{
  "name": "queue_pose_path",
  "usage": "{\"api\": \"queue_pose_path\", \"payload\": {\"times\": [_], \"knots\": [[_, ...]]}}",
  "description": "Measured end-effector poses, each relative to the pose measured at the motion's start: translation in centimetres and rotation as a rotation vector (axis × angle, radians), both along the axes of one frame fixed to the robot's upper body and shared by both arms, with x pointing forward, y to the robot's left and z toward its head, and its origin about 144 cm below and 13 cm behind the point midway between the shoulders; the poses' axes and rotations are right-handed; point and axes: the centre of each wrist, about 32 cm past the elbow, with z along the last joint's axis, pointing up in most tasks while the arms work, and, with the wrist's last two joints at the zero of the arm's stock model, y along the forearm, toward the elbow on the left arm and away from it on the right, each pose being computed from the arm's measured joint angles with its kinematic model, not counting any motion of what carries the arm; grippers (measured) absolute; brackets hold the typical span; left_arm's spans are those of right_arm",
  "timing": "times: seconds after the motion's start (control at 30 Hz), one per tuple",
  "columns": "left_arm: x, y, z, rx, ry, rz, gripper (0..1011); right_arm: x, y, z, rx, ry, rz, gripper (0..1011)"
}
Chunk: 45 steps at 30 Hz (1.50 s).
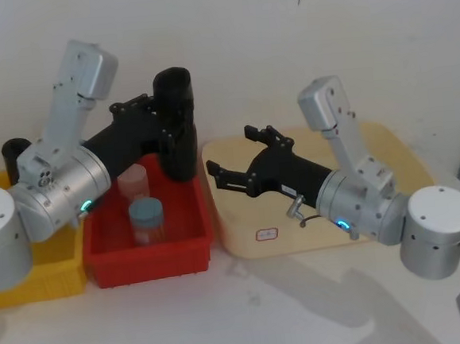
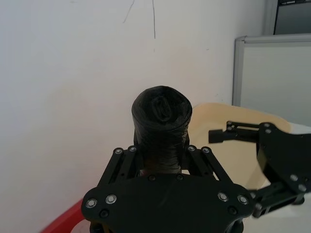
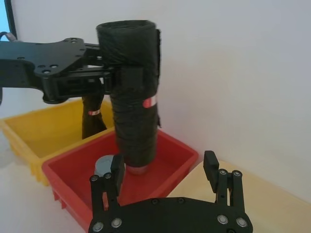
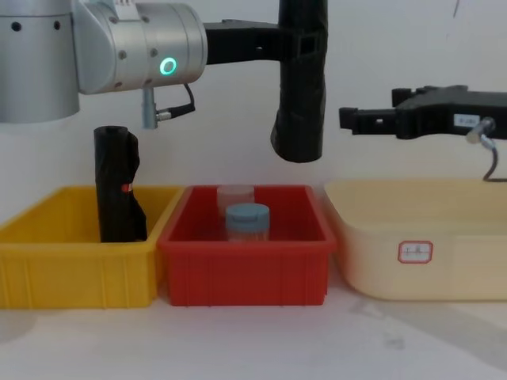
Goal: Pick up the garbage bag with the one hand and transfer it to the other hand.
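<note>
I read the garbage bag [image 4: 299,87] as upright and in the air above the red bin [image 4: 245,273], clear of its walls. The left gripper [image 1: 166,117] has its fingers clamped on the bag's upper half. The right gripper [image 1: 230,150] hangs to the right of the bag, above the cream tray [image 4: 372,261], fingers apart and not touching the bag. A blue-lidded jar [image 4: 247,220] sits in the red bin. A second black roll [image 4: 117,198] stands in the yellow bin [image 4: 71,273] at left.
</note>
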Motion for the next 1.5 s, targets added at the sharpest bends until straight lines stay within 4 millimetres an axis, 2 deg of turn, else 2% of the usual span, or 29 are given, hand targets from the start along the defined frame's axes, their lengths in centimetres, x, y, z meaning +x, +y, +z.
{"api": "queue_pose_path", "payload": {"times": [0.8,1.3,1.5], "knots": [[0.6,-1.8,-0.6,-0.023,0.026,-0.041,370,1.5,3.4,-1.1,0.048,0.025,0.024,1001],[0.5,-2.3,-1.0,-0.037,0.050,-0.054,370,2.4,4.7,-1.5,0.068,0.029,0.003,1001],[0.5,-2.4,-1.1,-0.040,0.058,-0.056,370,2.8,5.0,-1.7,0.081,0.031,-0.010,930]]}}
